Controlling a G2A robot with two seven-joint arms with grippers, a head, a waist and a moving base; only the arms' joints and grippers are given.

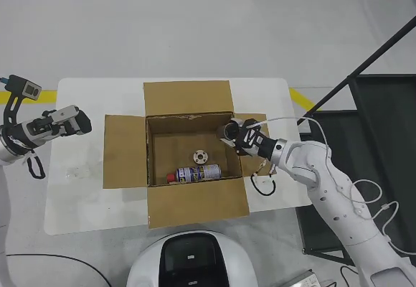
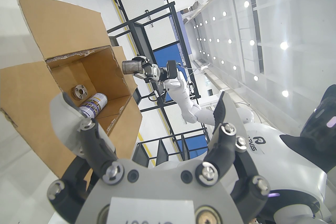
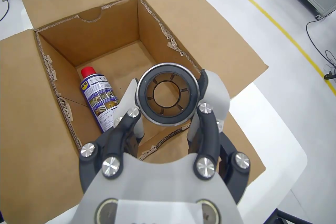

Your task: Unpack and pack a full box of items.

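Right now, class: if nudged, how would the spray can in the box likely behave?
Lying on its side on the box floor, the spray can would probably roll. Its glossy body looks stiff, perhaps slippery.

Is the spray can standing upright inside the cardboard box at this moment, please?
No, the spray can lies on its side on the floor of the box.
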